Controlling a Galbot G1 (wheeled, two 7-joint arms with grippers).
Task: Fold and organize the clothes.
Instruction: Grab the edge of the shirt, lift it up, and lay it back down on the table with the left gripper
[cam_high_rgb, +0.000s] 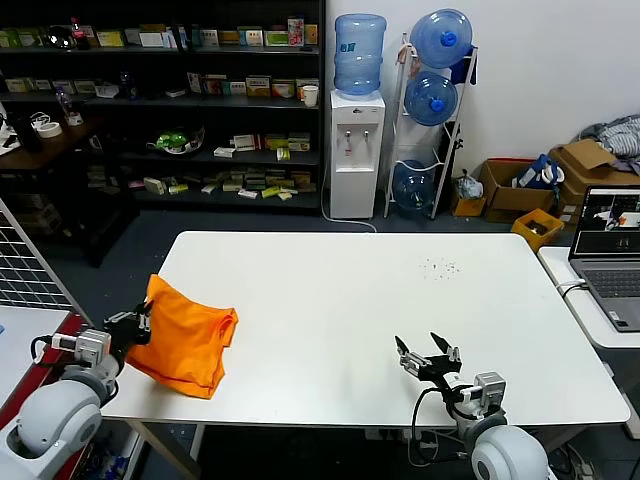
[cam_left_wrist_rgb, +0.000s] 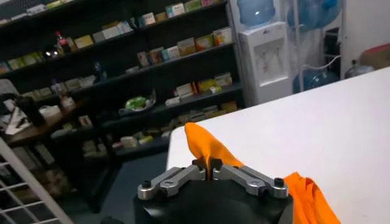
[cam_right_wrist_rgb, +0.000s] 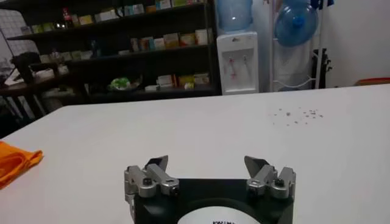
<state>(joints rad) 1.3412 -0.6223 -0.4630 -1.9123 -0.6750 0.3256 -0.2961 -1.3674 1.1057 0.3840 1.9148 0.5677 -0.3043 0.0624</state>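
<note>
- Orange T-shirt (cam_high_rgb: 188, 343), near-left of bench (cam_high_rgb: 400, 300): soft, light, probably bunches if dragged.
- Left claw (cam_high_rgb: 140, 325) pinched tight on its left edge; best hold.
- Right claw (cam_high_rgb: 425, 352) gapes wide, holding nothing.

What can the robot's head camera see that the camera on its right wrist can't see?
Only the head view shows the left gripper shut on an edge of the orange T-shirt, near the table's left edge, and a laptop at the right. Only the right wrist view shows the right gripper close up, its jaws wide open with nothing between them, over bare table. Both show the white table, the right gripper, some orange cloth, the water dispenser, and the dark specks on the table.
</note>
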